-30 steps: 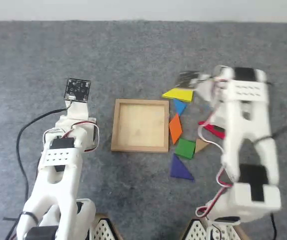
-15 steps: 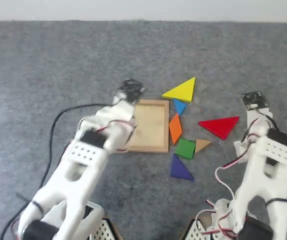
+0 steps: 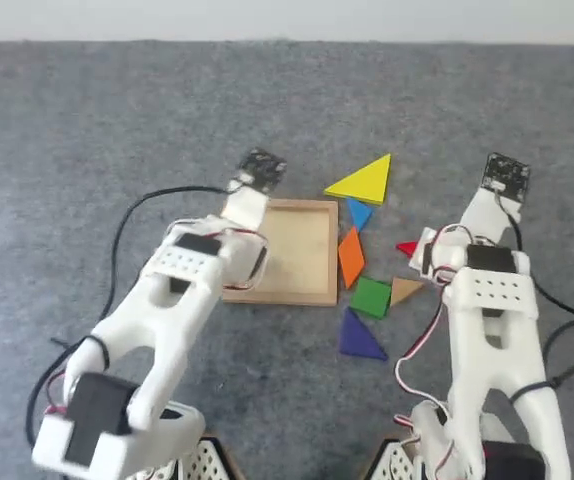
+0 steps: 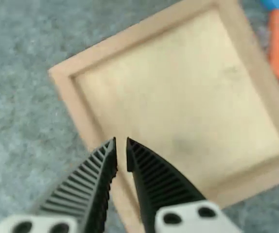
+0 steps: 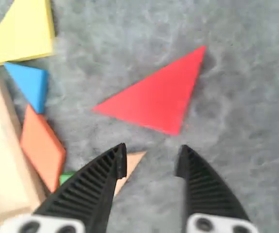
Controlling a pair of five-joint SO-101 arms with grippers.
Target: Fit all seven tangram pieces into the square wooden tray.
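Tray: the square wooden tray lies in the middle of the grey tabletop. Its floor is bare, with no piece inside.
Pieces by the rim: the blue triangle and the orange parallelogram lie just beside the tray's right rim, outside it.
Pieces farther out: the yellow triangle sits beyond the far right corner. The green square, tan triangle and purple triangle lie nearer. The red triangle is rightmost, mostly under my right arm in the high view.
My left pincer: pressed almost together, pinching nothing, hanging over the left side of the tray.
My right pincer: spread and empty above the tabletop, just to the near side of the red triangle, with the tan triangle beside one finger.
Done: by my judgement nothing yet, none of the seven seated.
Left: all seven placements. The red triangle looks the likeliest first pick.
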